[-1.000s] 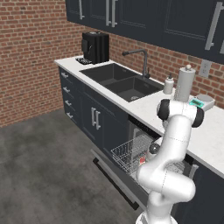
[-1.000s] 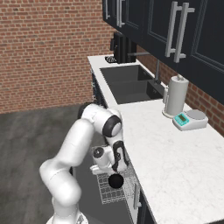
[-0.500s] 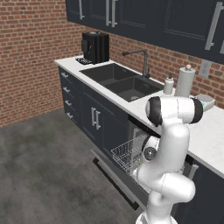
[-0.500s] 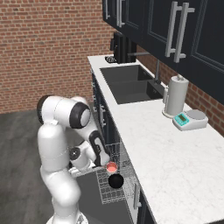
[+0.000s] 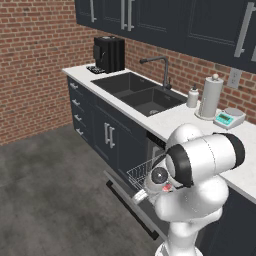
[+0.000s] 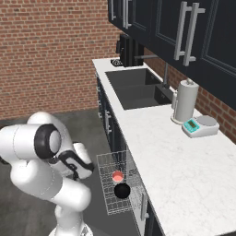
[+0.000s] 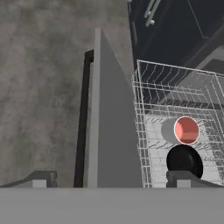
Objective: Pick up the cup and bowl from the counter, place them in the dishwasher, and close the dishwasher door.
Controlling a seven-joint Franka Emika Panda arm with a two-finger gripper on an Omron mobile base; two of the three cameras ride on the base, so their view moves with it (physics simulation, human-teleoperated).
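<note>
Below the edge of the counter (image 6: 184,166), the wire rack (image 6: 115,186) of the dishwasher (image 5: 150,170) stands pulled out, and everything here can be placed from it. Left of the rack in the hand view lies the dishwasher door (image 7: 107,127), dropped flat and open, with its dark bar handle (image 7: 83,118) along the far left edge over the grey floor (image 7: 39,65). Inside the rack sits the cup (image 7: 181,130) (standing upright, its red-pink inside visible to the camera), and just beside it, nearer the camera, rests the black bowl (image 7: 184,160); the two look close enough to touch, though I cannot tell if they do. From the right base view the same pair shows in the rack, cup (image 6: 118,176) above bowl (image 6: 121,190). The gripper (image 7: 111,180) hangs over the door to the left of the rack, its fingertips (image 7: 40,180) spread wide apart with nothing between them. Up on the counter, well back from the rack, stand a paper towel roll (image 6: 185,99) and a small kitchen scale (image 6: 200,126), with the sink (image 6: 136,85) further along
</note>
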